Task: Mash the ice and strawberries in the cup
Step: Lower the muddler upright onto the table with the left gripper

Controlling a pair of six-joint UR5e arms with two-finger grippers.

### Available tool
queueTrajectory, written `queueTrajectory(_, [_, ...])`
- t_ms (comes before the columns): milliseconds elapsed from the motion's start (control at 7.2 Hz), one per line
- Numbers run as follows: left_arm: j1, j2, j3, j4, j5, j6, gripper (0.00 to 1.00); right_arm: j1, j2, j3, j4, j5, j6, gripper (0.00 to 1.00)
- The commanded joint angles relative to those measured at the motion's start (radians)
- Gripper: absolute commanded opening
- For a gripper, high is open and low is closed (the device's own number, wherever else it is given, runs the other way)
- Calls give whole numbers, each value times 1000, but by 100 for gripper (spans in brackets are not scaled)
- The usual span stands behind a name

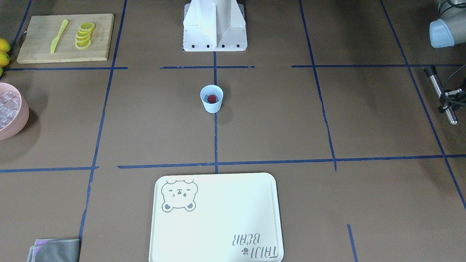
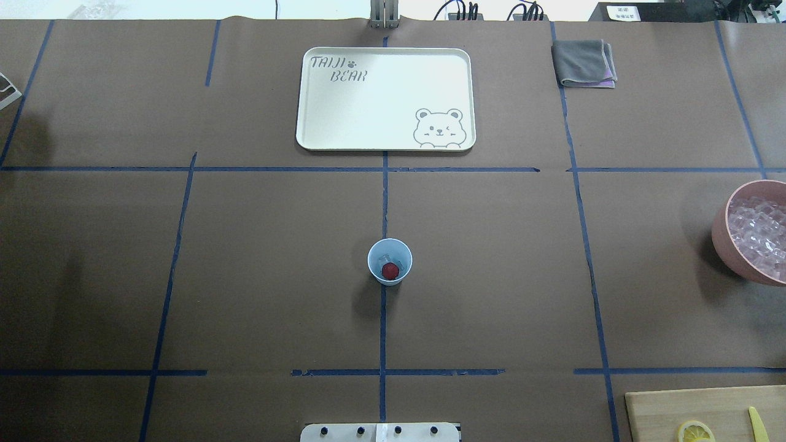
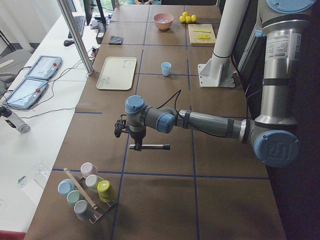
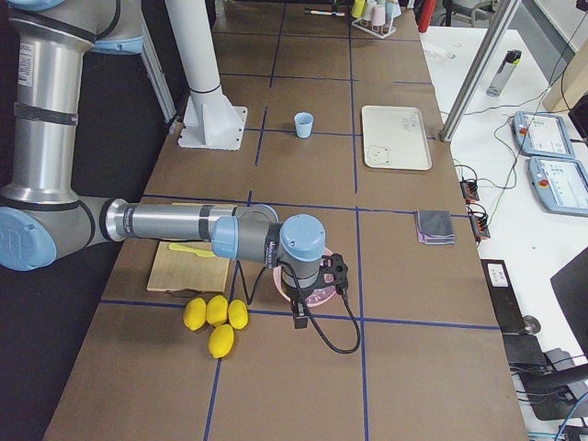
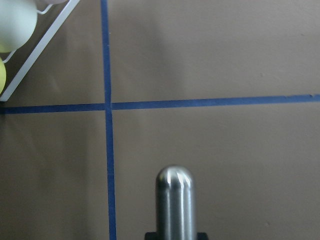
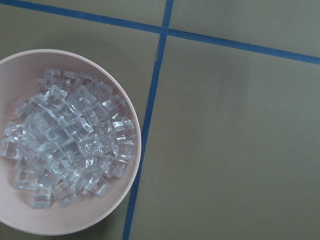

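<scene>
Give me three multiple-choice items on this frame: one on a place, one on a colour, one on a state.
1. Where is the strawberry?
A. on the tray
B. in the cup
C. on the cutting board

2. What colour is the bowl holding the ice?
A. green
B. black
C. pink

3. What is the state of the left end effector?
A. shut on a metal rod
B. gripping the cup
C. open over the tray

Answers:
1 B, the red fruit sits inside the blue cup.
2 C, the right wrist view shows a pink rim around the cubes.
3 A, the front-facing view shows the rod clamped in it.
</scene>
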Motion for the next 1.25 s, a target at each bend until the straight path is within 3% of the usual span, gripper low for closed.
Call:
queueTrajectory(0, [60, 9, 76, -130, 2, -79, 3, 0, 0, -1, 1, 0, 0, 99])
queueTrajectory(417, [159, 9, 102, -144, 8, -119, 5, 0, 0, -1, 0, 0, 0, 99])
queueTrajectory(1112, [174, 2, 212, -294, 11, -68, 6, 0, -2, -4, 0, 0, 0, 99])
